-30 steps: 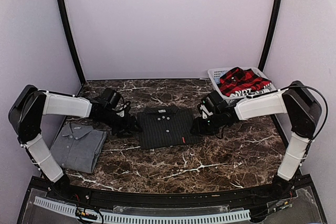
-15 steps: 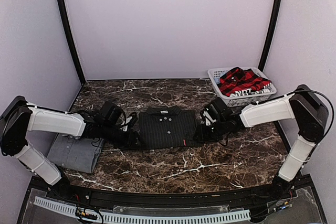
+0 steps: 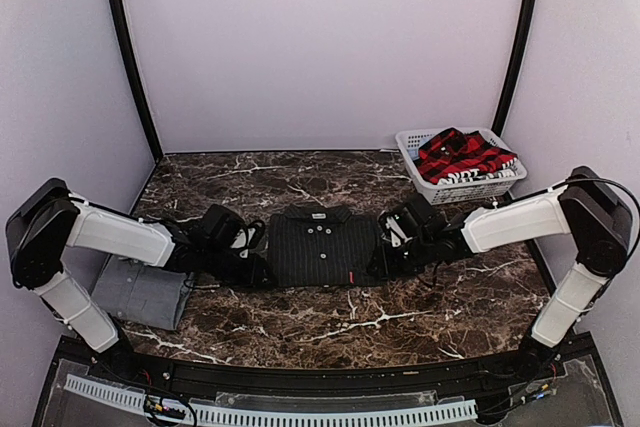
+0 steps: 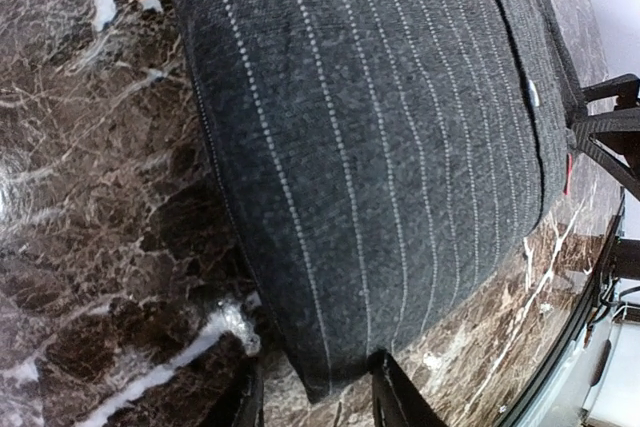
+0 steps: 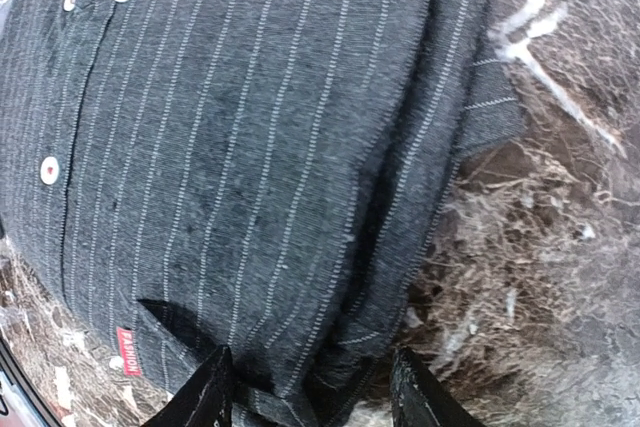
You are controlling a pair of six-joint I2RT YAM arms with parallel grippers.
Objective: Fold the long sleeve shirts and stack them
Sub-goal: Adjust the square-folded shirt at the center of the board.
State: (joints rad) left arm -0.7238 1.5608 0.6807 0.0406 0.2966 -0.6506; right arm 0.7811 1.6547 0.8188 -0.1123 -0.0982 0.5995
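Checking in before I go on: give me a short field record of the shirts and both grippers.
pinstripe shirt: folded, centre of table, buttons up
grey shirt: folded, near left
plaid shirt: unfolded, in white basket, far right
left gripper: jaws straddle pinstripe shirt's left edge; grip unclear
right gripper: jaws straddle its right edge; grip unclear
stack: not yet made

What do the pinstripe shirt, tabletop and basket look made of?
Pinstripe shirt: woven cloth, matte, visible weave, probably a cotton blend.
Tabletop: dark brown marble look, white veins, slight sheen; may be laminate.
Basket: white plastic, moulded slats.
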